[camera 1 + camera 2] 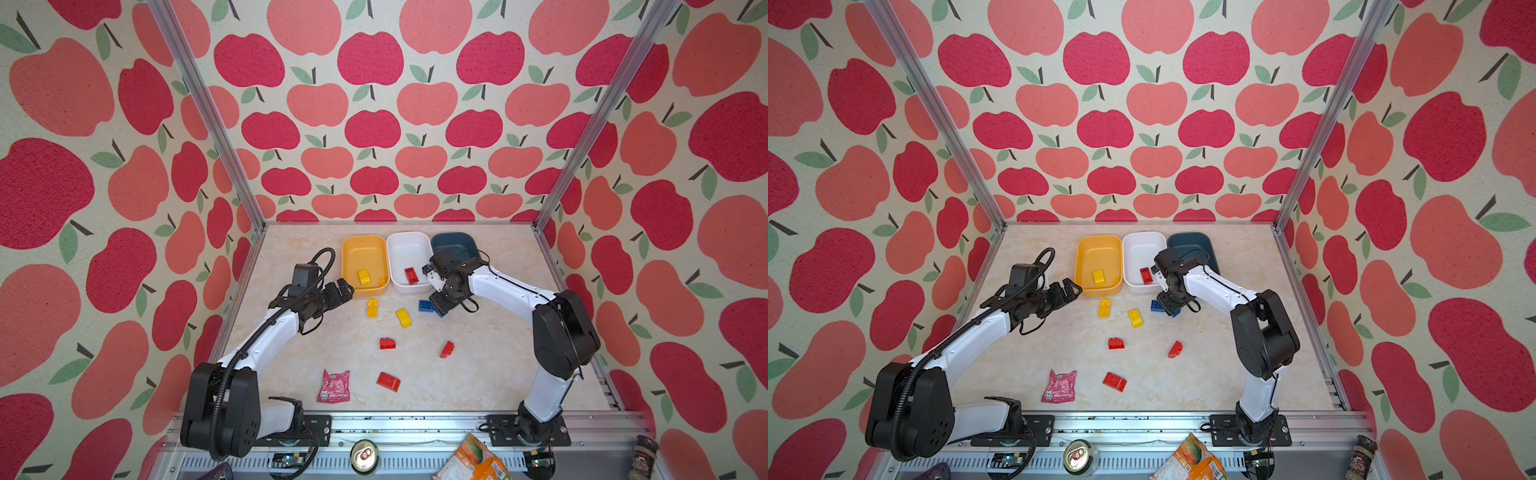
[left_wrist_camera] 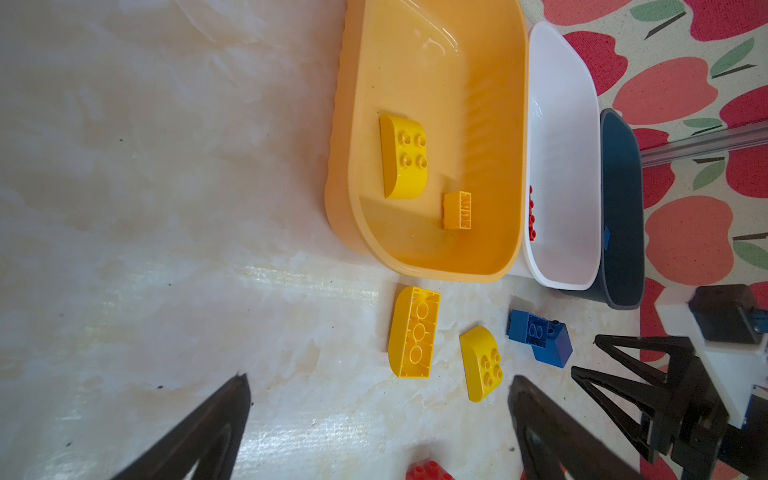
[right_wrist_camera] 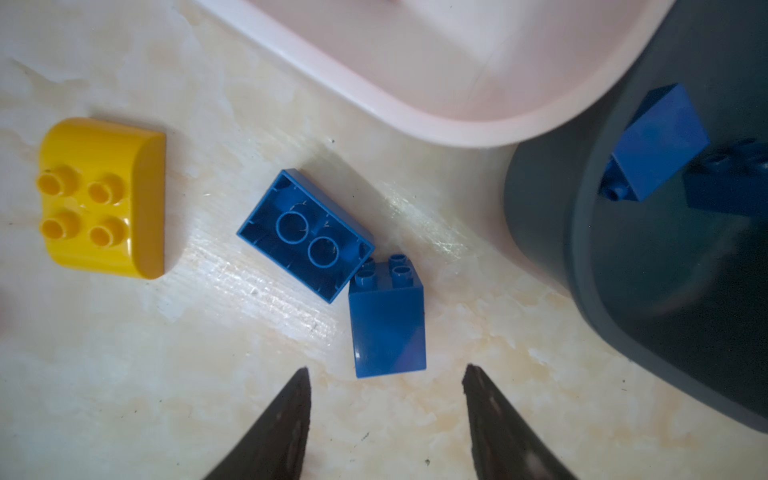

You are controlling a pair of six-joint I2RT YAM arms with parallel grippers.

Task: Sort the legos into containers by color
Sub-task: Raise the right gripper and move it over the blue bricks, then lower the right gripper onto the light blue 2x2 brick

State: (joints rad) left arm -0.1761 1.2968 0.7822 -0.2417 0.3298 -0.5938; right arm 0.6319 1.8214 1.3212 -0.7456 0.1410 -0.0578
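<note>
- My right gripper [image 3: 387, 374] hangs low over the desk, jaws part-way apart and empty. They line up on the sloped blue brick [image 3: 388, 328], a width I judge suits its narrow body.
- That brick touches an overturned blue brick [image 3: 305, 235] at one corner. Both lie just before the dark blue-grey tub [image 3: 582, 266], where two other blue bricks lie, so the carry looks short.
- My left gripper [image 2: 379, 378] is spread wide and empty near the yellow tub [image 1: 346, 266]. It faces an upturned yellow brick [image 2: 413, 332] and a rounded yellow brick [image 2: 482, 363], likely its next picks.
- The tubs sit side by side along the desk's far edge, the white tub [image 1: 409, 249] between the others, keeping colours apart.
- Unsorted toward the near edge: a small red brick [image 1: 387, 343], a sloped red brick [image 1: 447, 349] and a larger red brick [image 1: 388, 381].
</note>
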